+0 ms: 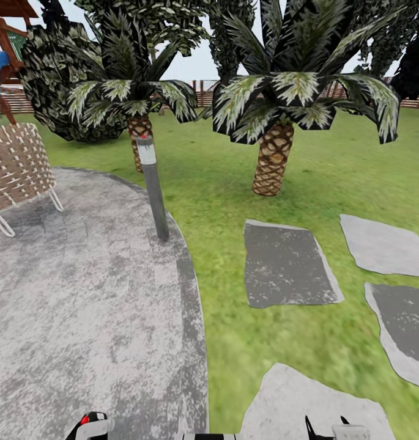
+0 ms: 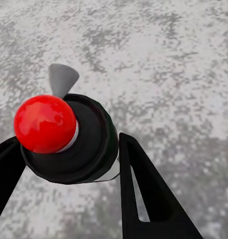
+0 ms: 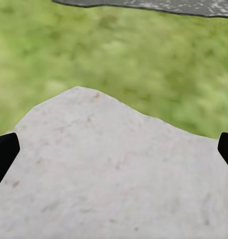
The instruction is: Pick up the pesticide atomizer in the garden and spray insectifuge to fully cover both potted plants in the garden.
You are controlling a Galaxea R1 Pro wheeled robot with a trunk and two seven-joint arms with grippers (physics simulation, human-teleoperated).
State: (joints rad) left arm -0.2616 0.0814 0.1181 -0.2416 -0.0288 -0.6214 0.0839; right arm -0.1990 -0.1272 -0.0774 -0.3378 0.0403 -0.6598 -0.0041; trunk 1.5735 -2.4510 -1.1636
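Note:
The pesticide atomizer point(image 2: 69, 144) is a dark bottle seen end-on, with a round red tip and a grey trigger. My left gripper point(image 2: 64, 172) is shut on it, one black finger on each side of its body, above the speckled grey patio. Its red tip point(image 1: 85, 420) peeks in at the bottom edge of the head view, on my left gripper point(image 1: 90, 429). My right gripper point(image 3: 114, 152) is open and holds nothing, with its fingers wide apart over a pale stepping stone point(image 3: 109, 174); it also appears low in the head view point(image 1: 326, 428). The potted plants are out of view.
A grey bollard lamp point(image 1: 153, 186) stands at the edge of the round patio point(image 1: 81, 293). A woven chair point(image 1: 16, 168) is at the left. Two palm trees point(image 1: 273, 153) rise from the lawn point(image 1: 233, 183) ahead. Flat stepping stones point(image 1: 289, 266) lie to the right.

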